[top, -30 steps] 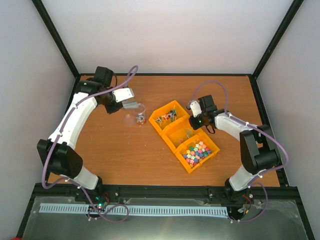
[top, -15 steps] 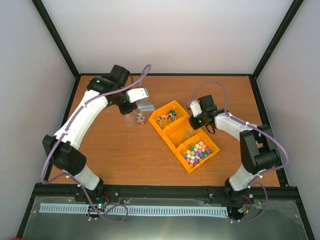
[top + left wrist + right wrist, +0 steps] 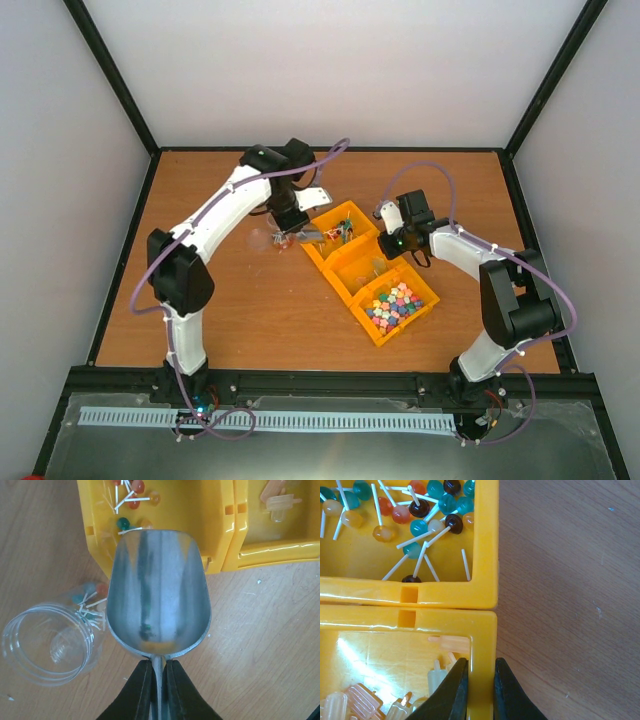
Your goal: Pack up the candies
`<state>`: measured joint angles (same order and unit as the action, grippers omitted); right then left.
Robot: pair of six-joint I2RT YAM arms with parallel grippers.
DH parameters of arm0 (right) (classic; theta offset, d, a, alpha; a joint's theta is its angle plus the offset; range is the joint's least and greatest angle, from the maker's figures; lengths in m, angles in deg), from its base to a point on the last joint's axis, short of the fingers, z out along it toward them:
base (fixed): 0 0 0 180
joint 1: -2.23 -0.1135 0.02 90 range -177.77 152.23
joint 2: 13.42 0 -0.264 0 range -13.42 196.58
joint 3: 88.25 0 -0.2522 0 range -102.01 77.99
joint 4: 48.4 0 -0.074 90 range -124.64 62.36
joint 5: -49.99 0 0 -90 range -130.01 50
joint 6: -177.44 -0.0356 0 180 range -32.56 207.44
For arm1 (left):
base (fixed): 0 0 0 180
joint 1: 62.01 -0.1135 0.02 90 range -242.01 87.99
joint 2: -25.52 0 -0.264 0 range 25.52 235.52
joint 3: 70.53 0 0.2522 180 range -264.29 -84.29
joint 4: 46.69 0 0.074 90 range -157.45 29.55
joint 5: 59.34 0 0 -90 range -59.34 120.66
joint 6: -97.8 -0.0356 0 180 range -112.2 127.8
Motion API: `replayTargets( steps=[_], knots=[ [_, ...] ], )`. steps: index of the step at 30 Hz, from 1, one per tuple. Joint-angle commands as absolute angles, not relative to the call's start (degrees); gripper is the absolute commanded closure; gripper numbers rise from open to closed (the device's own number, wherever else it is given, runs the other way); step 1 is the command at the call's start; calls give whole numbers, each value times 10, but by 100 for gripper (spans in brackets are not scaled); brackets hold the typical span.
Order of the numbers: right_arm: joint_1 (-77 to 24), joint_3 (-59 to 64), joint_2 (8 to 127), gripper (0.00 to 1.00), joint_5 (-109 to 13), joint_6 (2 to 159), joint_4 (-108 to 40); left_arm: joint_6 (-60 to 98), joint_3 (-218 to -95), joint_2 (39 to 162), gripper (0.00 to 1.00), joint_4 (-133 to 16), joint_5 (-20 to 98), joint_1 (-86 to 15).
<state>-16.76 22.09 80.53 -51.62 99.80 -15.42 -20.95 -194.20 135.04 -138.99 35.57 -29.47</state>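
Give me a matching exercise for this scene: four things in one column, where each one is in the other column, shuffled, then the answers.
1. metal scoop
2. clear cup
3. candies
4. middle bin's wall

A. on the tabletop, outside the bins
B. in the nearest bin to the arm bases
C. gripped by the left gripper
D. pinched by the right gripper

Pairs: 1-C, 2-A, 3-B, 4-D.
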Motion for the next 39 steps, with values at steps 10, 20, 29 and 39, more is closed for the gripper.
replayTargets(
  steps=[10,20,29,39],
  knots=[
    [-162,213,818,97,-511,986,-159,-144,-2036,1460,99,-1441,290,-262],
    [-163,219,816,97,-520,991,-165,-123,-1933,1460,99,-1294,331,-262],
    [-163,222,815,97,-525,994,-169,-111,-1816,1450,99,-1110,381,-262],
    [-163,224,815,97,-524,994,-170,-77,-1742,1453,99,-946,441,-262]
  ],
)
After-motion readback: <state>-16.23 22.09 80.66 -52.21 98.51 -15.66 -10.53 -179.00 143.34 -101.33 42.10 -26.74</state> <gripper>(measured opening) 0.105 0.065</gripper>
